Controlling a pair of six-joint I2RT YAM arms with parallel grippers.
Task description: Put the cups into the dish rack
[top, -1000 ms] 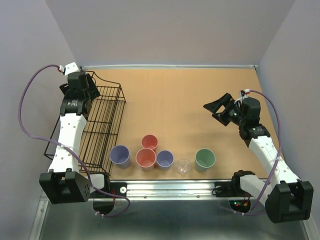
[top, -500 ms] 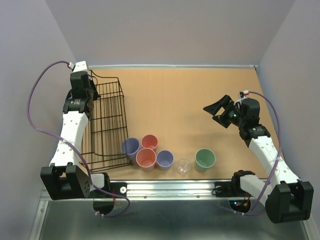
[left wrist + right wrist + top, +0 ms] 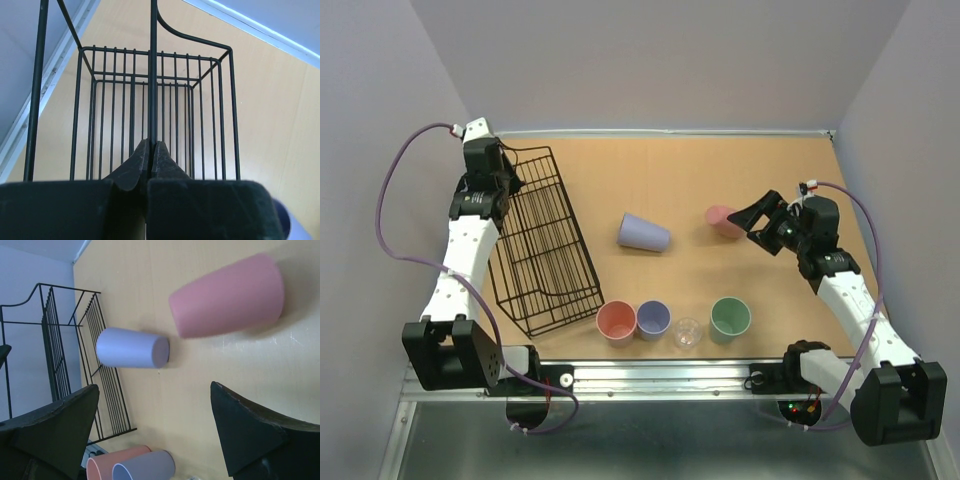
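Note:
The black wire dish rack [image 3: 542,250] lies slanted at the table's left. My left gripper [image 3: 486,176] is shut on its far end wire; in the left wrist view the fingertips [image 3: 151,150] pinch one upright bar of the rack [image 3: 153,75]. A lavender cup [image 3: 643,233] [image 3: 131,347] and a pink cup [image 3: 723,220] [image 3: 227,297] lie on their sides mid-table. My right gripper [image 3: 752,225] [image 3: 154,390] stands open, empty, just right of the pink cup. Upright near the front edge are a salmon cup [image 3: 617,322], a lavender cup [image 3: 653,319], a clear cup [image 3: 688,333] and a green cup [image 3: 730,317].
Grey walls close in the table on the left, back and right. A metal rail [image 3: 660,375] runs along the front edge, by the arm bases. The rack's near corner [image 3: 598,312] sits right beside the salmon cup.
My left gripper closed on the rack's end wire, and the rack's near end swung right. One lavender and one pink cup tipped over and rolled to mid-table. The right arm stayed put.

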